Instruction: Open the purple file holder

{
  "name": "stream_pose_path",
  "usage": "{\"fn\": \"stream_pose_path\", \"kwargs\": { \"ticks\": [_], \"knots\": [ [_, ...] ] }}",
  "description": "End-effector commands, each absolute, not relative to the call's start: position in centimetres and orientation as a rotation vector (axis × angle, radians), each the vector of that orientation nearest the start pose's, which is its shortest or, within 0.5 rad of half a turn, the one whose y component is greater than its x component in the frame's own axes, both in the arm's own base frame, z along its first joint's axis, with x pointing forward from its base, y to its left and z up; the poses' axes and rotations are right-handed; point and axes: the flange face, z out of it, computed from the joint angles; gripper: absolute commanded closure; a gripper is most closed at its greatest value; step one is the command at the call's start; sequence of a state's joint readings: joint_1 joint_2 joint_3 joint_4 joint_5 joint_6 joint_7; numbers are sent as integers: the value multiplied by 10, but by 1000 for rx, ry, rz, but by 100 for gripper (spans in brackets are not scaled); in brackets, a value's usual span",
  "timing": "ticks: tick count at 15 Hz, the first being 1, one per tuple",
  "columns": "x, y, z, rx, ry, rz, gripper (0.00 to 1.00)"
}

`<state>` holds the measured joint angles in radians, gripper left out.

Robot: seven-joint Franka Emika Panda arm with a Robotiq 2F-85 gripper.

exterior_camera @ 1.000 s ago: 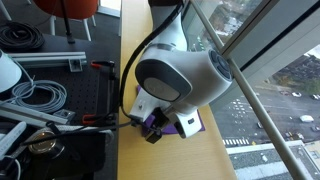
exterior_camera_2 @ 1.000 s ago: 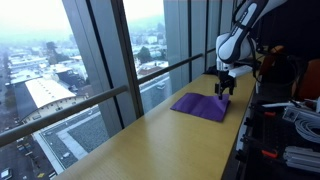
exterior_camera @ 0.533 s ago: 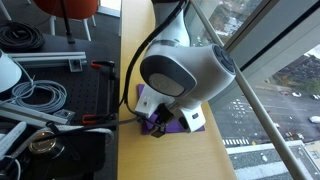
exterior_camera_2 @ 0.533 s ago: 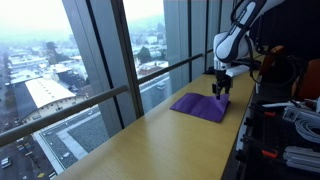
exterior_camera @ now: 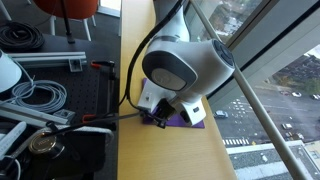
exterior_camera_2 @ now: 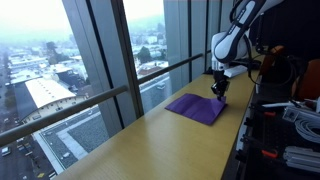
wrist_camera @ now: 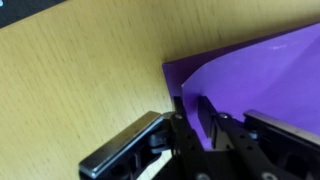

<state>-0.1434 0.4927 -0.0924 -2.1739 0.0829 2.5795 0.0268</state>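
Observation:
The purple file holder (exterior_camera_2: pixel 196 107) lies flat on the wooden bench next to the window; in the wrist view its near edge (wrist_camera: pixel 260 70) fills the right side. My gripper (wrist_camera: pixel 190 106) reaches down onto the folder's corner, its two fingers drawn close with the thin purple cover edge between them. The cover curls up slightly at that corner. In an exterior view the gripper (exterior_camera_2: pixel 218 92) stands at the folder's far end. In the exterior view from behind the arm, the arm hides most of the folder, with only a purple strip (exterior_camera: pixel 195 118) showing beneath the gripper (exterior_camera: pixel 160 118).
The wooden bench (exterior_camera_2: pixel 150 140) runs along a tall window (exterior_camera_2: pixel 110 50) with a metal rail (exterior_camera: pixel 262 105). On the other side sit coiled cables (exterior_camera: pixel 35 97) and black equipment (exterior_camera_2: pixel 285 120) close to the arm.
The jaws have closed from wide open onto the folder's edge. The gripper has sunk a little toward the folder, and the cover corner now curls up slightly.

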Motion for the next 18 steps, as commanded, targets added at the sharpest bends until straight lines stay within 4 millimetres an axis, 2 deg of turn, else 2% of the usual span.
{"fn": "stream_pose_path", "kwargs": {
  "ticks": [1, 4, 6, 13, 18],
  "knots": [
    [536, -118, 173, -3084, 464, 107, 100],
    [540, -106, 188, -3088, 427, 84, 100],
    [538, -94, 207, -3138, 382, 55, 100],
    [513, -45, 306, -3440, 67, 1, 100],
    [510, -8, 366, -3581, -109, -200, 100]
  ]
}}
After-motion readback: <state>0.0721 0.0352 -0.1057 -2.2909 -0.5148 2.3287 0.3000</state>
